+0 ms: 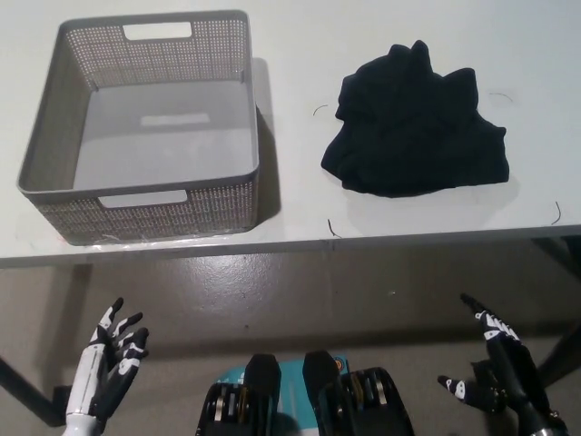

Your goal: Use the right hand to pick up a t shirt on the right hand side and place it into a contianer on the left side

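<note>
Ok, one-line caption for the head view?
Black t-shirt bunched right, grey basket empty left, both hands open below the table.

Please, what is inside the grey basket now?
Nothing shows inside the grey basket: only its bare floor. The near wall covers a thin strip of floor. The black t-shirt lies outside, on the table.

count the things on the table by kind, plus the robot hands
basket: 1, grey, empty
t shirt: 1, black, crumpled
robot hands: 2, white left hand and black right hand, both open below the table edge
total: 4
</note>
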`<act>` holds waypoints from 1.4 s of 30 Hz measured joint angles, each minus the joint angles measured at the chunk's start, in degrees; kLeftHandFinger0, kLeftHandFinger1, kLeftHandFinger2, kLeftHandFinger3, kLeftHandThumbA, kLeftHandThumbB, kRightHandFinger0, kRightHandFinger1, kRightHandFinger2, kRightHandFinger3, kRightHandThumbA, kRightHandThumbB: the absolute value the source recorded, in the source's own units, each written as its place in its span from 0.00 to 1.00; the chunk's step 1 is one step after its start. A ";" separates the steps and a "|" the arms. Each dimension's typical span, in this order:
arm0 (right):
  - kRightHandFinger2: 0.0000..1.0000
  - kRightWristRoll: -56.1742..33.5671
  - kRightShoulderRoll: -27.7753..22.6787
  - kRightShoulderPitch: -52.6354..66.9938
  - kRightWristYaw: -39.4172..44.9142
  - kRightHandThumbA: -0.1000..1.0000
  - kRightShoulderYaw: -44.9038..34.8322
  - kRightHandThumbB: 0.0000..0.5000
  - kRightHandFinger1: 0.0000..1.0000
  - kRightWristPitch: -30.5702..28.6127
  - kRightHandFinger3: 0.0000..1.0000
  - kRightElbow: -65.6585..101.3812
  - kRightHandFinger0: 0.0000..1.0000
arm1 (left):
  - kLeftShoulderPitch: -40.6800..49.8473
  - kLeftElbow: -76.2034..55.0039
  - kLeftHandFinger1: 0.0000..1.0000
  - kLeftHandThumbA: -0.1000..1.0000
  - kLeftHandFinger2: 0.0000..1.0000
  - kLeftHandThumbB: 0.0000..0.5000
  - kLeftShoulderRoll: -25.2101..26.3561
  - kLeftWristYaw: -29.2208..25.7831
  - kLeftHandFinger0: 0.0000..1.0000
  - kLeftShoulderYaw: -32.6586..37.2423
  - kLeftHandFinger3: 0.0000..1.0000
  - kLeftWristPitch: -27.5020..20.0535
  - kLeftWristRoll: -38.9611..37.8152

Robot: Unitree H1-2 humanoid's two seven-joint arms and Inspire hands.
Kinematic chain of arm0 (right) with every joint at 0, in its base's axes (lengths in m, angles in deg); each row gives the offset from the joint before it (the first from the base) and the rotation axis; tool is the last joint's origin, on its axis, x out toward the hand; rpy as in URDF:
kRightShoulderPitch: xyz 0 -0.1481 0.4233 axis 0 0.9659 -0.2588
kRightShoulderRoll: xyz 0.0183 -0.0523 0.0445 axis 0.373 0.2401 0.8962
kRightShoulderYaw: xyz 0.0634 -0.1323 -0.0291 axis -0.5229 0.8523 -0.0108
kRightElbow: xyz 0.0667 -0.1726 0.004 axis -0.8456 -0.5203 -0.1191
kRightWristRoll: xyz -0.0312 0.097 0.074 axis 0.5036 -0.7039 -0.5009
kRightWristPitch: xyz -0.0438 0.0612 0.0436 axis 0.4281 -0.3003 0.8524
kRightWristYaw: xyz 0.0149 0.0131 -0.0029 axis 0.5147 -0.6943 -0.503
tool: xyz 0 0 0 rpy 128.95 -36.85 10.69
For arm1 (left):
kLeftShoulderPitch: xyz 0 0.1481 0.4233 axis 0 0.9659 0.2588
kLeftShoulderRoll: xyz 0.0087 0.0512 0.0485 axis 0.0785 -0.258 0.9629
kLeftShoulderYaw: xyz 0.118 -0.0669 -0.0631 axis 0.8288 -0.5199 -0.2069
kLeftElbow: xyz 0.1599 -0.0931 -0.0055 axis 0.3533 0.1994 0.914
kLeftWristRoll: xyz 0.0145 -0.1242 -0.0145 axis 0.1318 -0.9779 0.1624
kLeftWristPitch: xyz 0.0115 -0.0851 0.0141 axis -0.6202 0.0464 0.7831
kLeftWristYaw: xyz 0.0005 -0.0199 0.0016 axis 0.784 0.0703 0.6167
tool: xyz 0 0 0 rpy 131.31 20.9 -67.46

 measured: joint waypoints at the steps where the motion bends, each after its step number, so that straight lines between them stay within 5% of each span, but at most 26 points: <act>1: 1.00 0.25 0.09 0.00 -0.17 1.00 0.00 0.24 1.00 -0.10 1.00 0.01 1.00 | 0.00 0.00 0.78 0.78 0.85 0.61 0.00 0.00 0.73 -0.06 1.00 -0.15 -0.09; 10: 1.00 4.34 1.34 0.74 -3.77 1.00 -1.48 0.61 1.00 0.22 1.00 6.53 1.00 | -0.23 0.20 0.75 0.77 0.85 0.56 0.03 -0.02 0.69 0.00 1.00 -0.60 -0.14; 17: 1.00 9.32 3.10 1.94 -6.72 0.98 -5.17 0.80 1.00 3.50 1.00 20.77 1.00 | -0.61 0.20 0.77 0.82 0.88 0.57 0.04 -0.04 0.70 0.00 1.00 -0.65 0.00; 23: 1.00 10.97 3.71 0.84 -6.42 0.87 -7.89 0.85 1.00 6.94 1.00 29.62 1.00 | -0.75 0.19 0.77 0.81 0.90 0.56 0.31 -0.07 0.70 0.11 1.00 -0.68 0.51; 29: 1.00 11.56 4.46 -6.04 -5.08 0.92 -8.33 0.92 1.00 9.93 1.00 31.19 1.00 | -1.04 0.21 0.76 0.80 0.90 0.59 1.06 -0.01 0.69 0.17 1.00 -0.72 0.46; 30: 1.00 11.61 4.46 -7.47 -4.87 0.87 -8.32 0.92 1.00 10.20 1.00 30.94 1.00 | -1.26 0.21 0.76 0.80 0.90 0.58 1.24 0.00 0.69 0.15 1.00 -0.73 0.38; 42: 1.00 12.27 3.20 -25.58 -2.82 0.77 -6.68 1.00 1.00 12.08 1.00 14.16 1.00 | -2.34 0.20 0.82 0.75 0.93 0.46 2.02 0.04 0.73 0.37 1.00 -0.91 0.22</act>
